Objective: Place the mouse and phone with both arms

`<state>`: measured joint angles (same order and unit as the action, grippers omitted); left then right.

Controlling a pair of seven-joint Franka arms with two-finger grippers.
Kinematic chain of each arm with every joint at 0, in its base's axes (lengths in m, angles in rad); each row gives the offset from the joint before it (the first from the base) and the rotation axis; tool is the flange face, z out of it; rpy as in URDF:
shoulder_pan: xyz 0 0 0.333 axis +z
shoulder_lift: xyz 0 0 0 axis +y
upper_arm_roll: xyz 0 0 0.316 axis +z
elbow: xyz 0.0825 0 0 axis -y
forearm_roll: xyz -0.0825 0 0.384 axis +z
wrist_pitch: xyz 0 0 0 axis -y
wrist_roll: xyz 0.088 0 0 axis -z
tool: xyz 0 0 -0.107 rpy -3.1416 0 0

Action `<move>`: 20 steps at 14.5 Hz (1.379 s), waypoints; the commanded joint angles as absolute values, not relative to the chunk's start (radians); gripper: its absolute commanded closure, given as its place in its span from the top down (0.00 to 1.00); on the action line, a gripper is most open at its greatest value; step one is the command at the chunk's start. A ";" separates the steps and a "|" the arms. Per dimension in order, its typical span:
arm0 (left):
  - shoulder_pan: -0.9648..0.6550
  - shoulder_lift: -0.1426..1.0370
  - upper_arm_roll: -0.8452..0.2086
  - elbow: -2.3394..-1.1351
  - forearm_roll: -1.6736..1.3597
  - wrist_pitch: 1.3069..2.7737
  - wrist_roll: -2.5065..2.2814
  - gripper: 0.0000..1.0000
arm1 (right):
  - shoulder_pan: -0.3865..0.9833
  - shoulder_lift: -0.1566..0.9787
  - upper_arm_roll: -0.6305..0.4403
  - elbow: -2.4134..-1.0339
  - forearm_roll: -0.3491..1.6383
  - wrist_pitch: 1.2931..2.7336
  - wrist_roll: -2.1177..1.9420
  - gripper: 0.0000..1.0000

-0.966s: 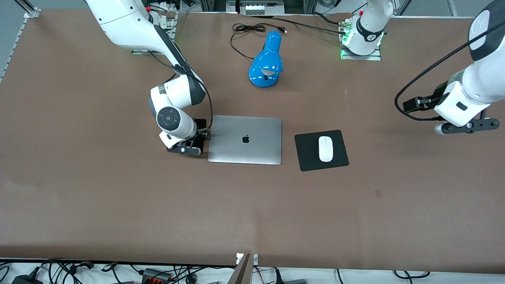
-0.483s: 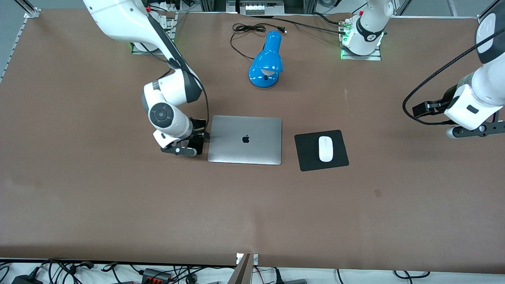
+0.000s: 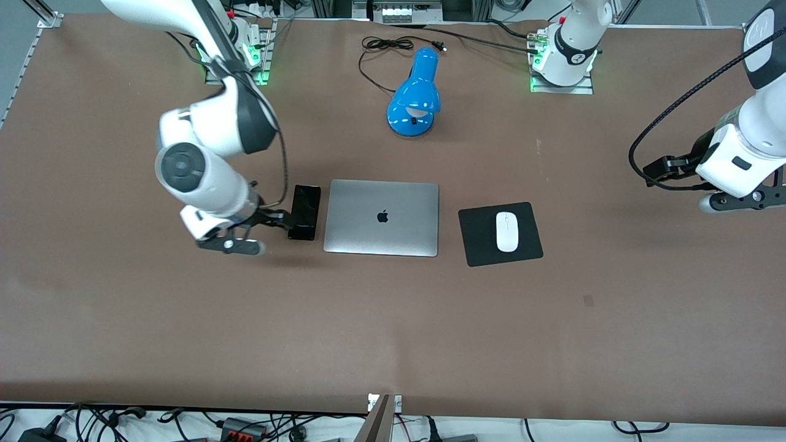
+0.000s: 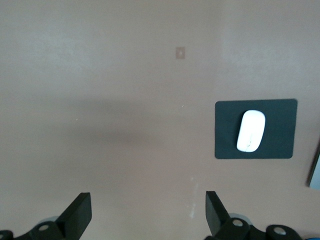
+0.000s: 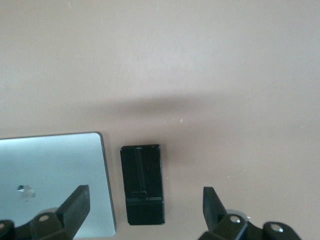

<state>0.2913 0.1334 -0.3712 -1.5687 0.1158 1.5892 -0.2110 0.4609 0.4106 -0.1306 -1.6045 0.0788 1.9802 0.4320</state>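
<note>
Both sets of jaws stand wide apart w/ nothing between them. Right gripper hangs over bare table just beside the phone, which lies flat alongside the laptop, not touching it as far as the views show. Left gripper hangs over bare table at the left arm's end, well apart from the mouse, which sits on the black pad.

Risks, as a judgement: right arm is close enough that a low sideways swing could clip the phone and push it against the laptop. Mouse looks glossy and could slide off the pad if bumped, but the left gripper is nowhere near it.
</note>
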 commanded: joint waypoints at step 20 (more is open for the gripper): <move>0.334 0.071 -0.402 -1.601 0.069 1.571 -0.187 1.00 | -0.045 0.302 0.002 -1.278 -0.019 1.652 -0.046 1.00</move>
